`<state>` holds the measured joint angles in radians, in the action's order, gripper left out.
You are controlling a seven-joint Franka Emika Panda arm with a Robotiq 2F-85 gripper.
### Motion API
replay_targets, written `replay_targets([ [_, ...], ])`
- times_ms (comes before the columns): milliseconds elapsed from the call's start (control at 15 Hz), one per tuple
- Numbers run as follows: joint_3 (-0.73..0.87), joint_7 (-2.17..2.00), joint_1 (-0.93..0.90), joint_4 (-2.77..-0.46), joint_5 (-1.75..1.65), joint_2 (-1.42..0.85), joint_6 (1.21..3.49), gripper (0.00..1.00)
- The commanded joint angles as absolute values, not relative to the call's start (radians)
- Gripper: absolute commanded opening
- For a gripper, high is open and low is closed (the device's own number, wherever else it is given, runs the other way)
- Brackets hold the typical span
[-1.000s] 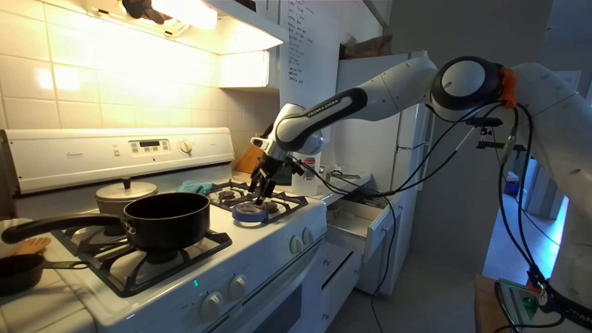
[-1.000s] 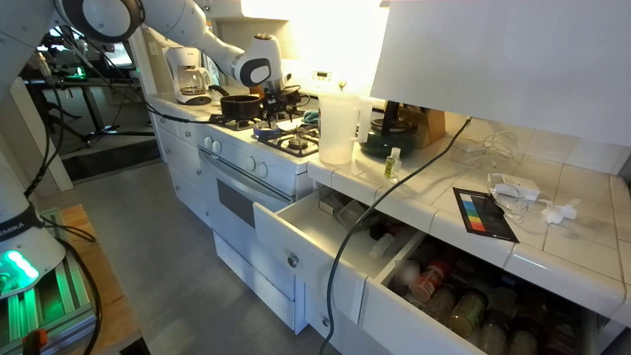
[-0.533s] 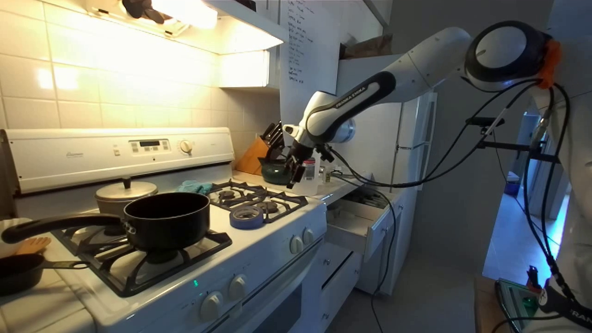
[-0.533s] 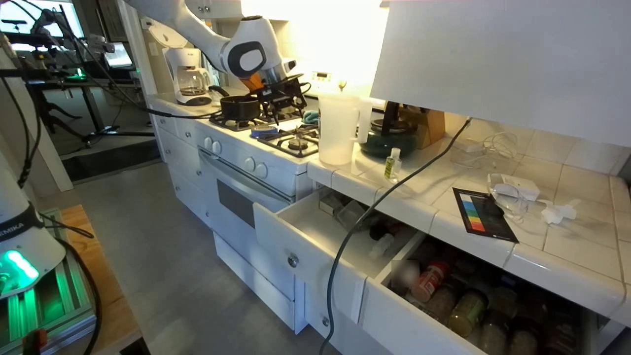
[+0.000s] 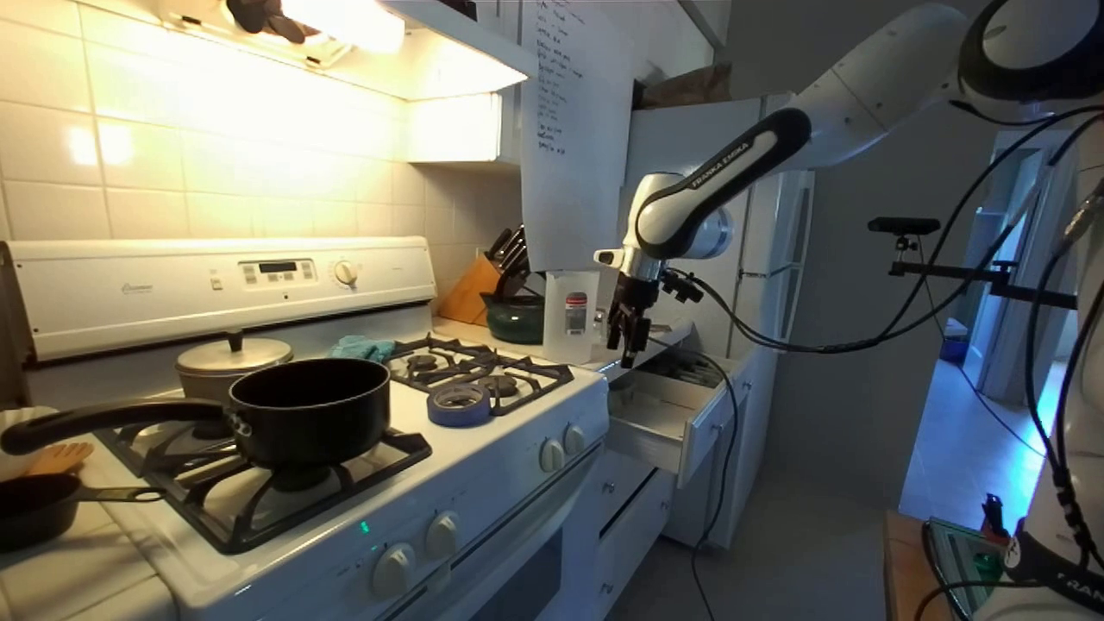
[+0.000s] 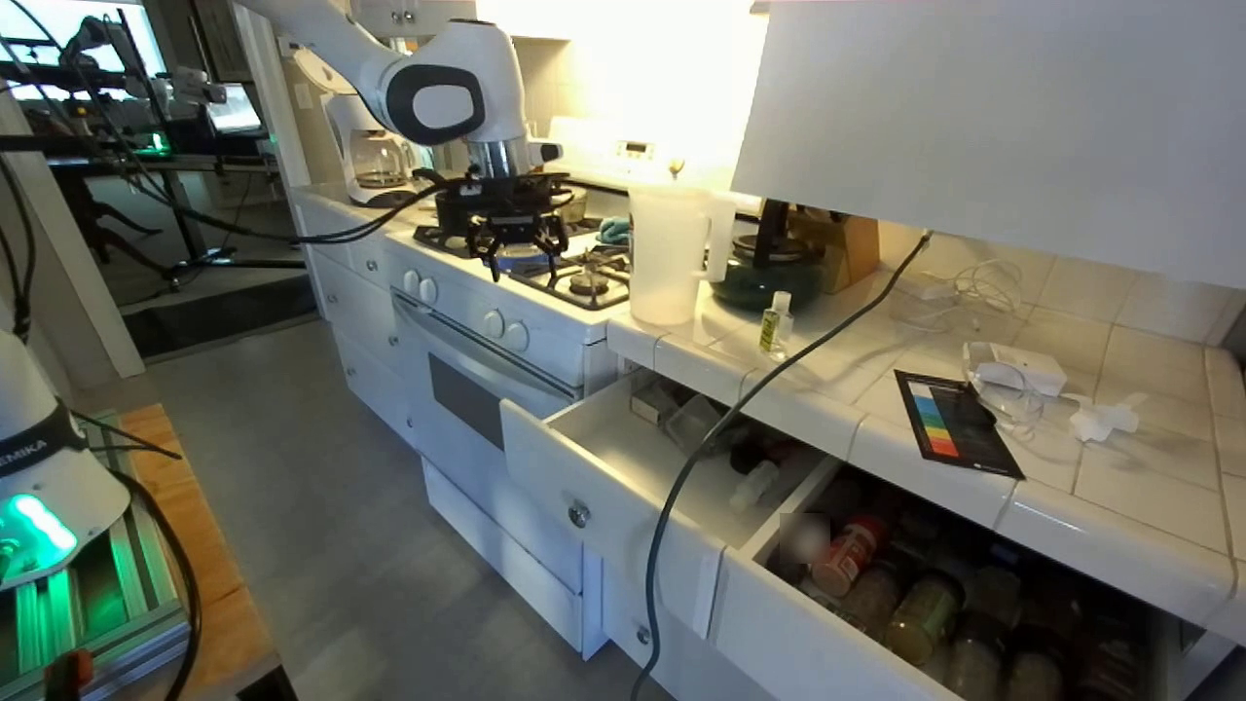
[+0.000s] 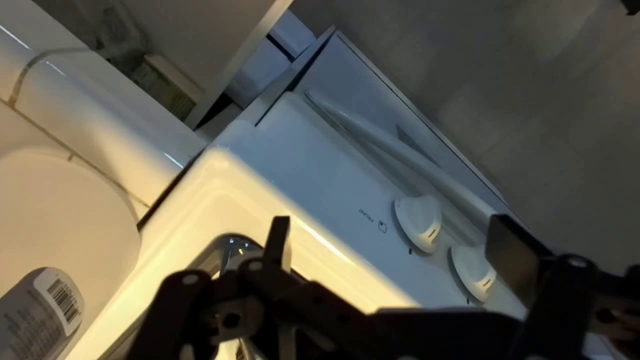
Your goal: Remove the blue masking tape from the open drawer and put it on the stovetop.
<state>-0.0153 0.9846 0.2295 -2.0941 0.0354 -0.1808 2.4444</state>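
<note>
The blue masking tape (image 5: pixel 459 417) lies flat on the front part of the white stovetop (image 5: pixel 448 448), against the front edge of a black grate. In an exterior view the tape (image 6: pixel 521 263) is partly hidden behind my gripper (image 6: pixel 524 269). My gripper (image 5: pixel 623 355) is raised above the range's front corner, beside the open drawer (image 5: pixel 703 435), well apart from the tape. In the wrist view my gripper (image 7: pixel 395 245) has its fingers wide apart with nothing between them. The tape is out of the wrist view. The open drawer (image 6: pixel 584 477) holds a few small items at its back.
A black pot (image 5: pixel 310 423) and a lidded pot (image 5: pixel 233 358) stand on the left burners. A white pitcher (image 6: pixel 672 258) stands on the counter beside the range. A second open drawer holds jars (image 6: pixel 925 613). A cable (image 6: pixel 681 487) hangs across the drawer front.
A second ago my fingertips were at the tape. They have since moved up and away toward the drawer side. The tape has settled slightly lower and stayed on the stovetop.
</note>
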Motion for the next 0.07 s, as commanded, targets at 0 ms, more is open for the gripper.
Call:
replay_targets([
  [0,0.008,0.988,0.204,-2.087,0.041,-0.184,2.443,1.0],
])
